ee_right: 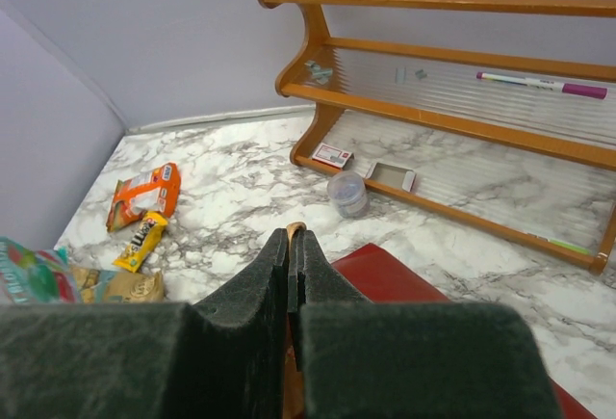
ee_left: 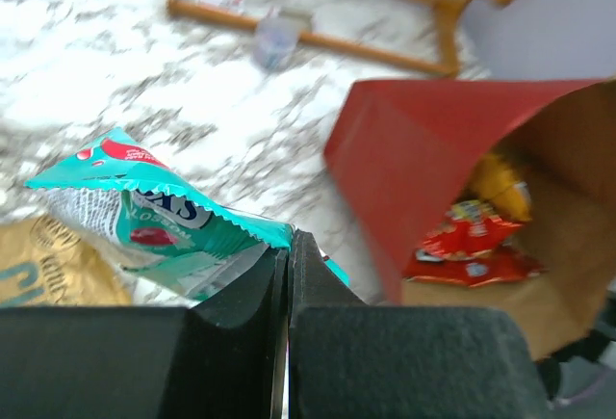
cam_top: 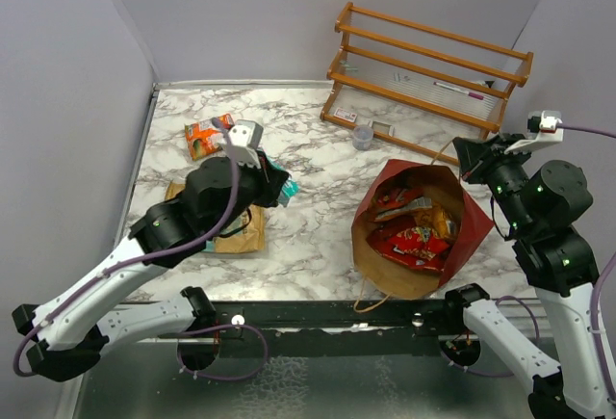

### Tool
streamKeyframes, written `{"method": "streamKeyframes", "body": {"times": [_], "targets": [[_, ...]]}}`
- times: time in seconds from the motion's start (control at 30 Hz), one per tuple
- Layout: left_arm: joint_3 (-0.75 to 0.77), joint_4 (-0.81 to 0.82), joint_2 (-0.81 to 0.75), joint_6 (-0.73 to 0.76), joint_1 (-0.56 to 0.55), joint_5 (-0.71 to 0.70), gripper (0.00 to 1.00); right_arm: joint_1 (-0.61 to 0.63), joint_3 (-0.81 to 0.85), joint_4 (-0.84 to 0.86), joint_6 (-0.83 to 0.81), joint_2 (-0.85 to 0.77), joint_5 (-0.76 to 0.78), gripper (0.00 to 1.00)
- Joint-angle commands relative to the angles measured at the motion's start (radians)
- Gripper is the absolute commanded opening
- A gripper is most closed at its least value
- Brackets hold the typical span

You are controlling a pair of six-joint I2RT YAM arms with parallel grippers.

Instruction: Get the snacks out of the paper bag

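The red paper bag (cam_top: pixel 472 222) stands open at the right, brown inside, with red and orange snack packets (cam_top: pixel 412 239) in it. My right gripper (cam_top: pixel 469 157) is shut on the bag's tan string handle (ee_right: pixel 295 228) at the bag's far rim (ee_right: pixel 385 274). My left gripper (cam_top: pixel 276 186) is shut on the edge of a teal-green packet (ee_left: pixel 144 212), held left of the bag (ee_left: pixel 414 149). On the table lie an orange packet (cam_top: pixel 208 136), a yellow packet (ee_right: pixel 142 239) and the tan-and-blue pouch (cam_top: pixel 236 231).
An orange wooden rack (cam_top: pixel 428 67) stands at the back right, with a small clear plastic cup (cam_top: pixel 363 135) in front of it. Grey walls close in the left, back and right. The marble table (cam_top: pixel 318 197) lies between the arms.
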Motion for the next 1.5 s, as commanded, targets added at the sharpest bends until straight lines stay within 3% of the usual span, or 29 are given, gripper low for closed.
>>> {"method": "streamKeyframes", "body": {"times": [0.0,0.13,0.43,0.73,0.87,0.97,1.13,1.2,1.27,1.33,1.47], "targets": [[-0.030,-0.047,0.064,0.002,0.012,-0.109,0.00,0.001,-0.016,0.062,-0.015,0.000,0.014,0.02],[-0.016,0.014,0.145,0.033,0.097,-0.075,0.00,0.001,-0.015,0.070,-0.020,0.008,-0.002,0.02],[0.065,0.332,0.467,-0.016,0.439,0.255,0.00,0.001,0.028,0.040,-0.021,0.009,-0.027,0.03],[0.472,0.533,1.036,-0.157,0.633,0.450,0.00,0.001,0.084,0.006,0.011,0.004,-0.058,0.03],[0.535,0.672,1.240,-0.203,0.704,0.600,0.00,0.002,0.072,0.001,0.021,-0.016,-0.071,0.03],[0.546,0.674,1.324,-0.234,0.754,0.658,0.00,0.001,0.069,0.001,0.026,-0.022,-0.074,0.03],[0.496,0.624,1.330,-0.139,0.805,0.708,0.00,0.001,0.065,0.003,0.018,-0.019,-0.084,0.03],[0.454,0.608,1.303,-0.116,0.818,0.741,0.11,0.001,0.048,0.013,0.018,-0.021,-0.087,0.03],[0.419,0.572,1.262,-0.095,0.826,0.740,0.32,0.001,0.029,0.024,0.023,-0.025,-0.091,0.03],[0.396,0.527,1.211,-0.085,0.832,0.741,0.46,0.001,0.008,0.036,0.028,-0.025,-0.097,0.03],[0.280,0.530,1.062,-0.097,0.834,0.800,0.59,0.001,-0.018,0.055,0.028,-0.012,-0.103,0.03]]}}
